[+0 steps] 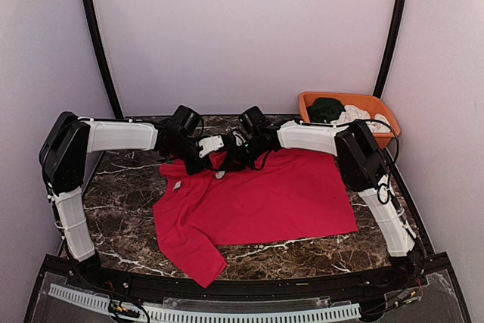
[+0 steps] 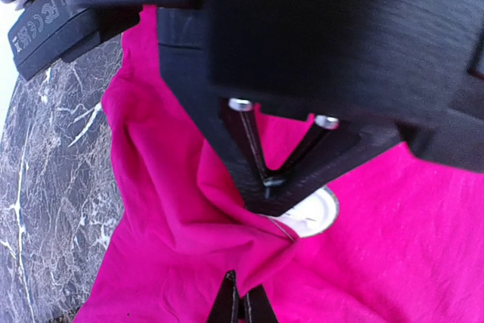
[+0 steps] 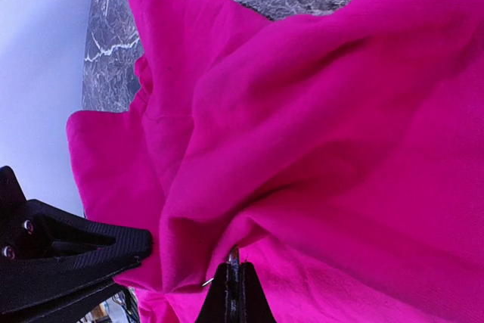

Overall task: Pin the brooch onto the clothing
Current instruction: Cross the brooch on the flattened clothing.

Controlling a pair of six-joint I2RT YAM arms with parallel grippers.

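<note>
Beneath right tool [image 3: 233, 296]: brooch [image 2: 314, 215] on clothing [image 2: 408, 247] | left tool [image 2: 242, 305] pinches clothing nearby

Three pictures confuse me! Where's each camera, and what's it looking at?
Top: above and behind, looking down on left arm, right arm, red T-shirt, marble table.
Left wrist: on left arm, facing along shut left fingers pinching shirt, near white brooch.
Right wrist: on right arm, shut right fingers against bunched shirt.
Shared: all see the shirt.

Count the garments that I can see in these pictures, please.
3. A red T-shirt lies spread on the marble table; a dark green garment and a white garment lie in the orange basket at the far right. The basket may hide more.
</note>
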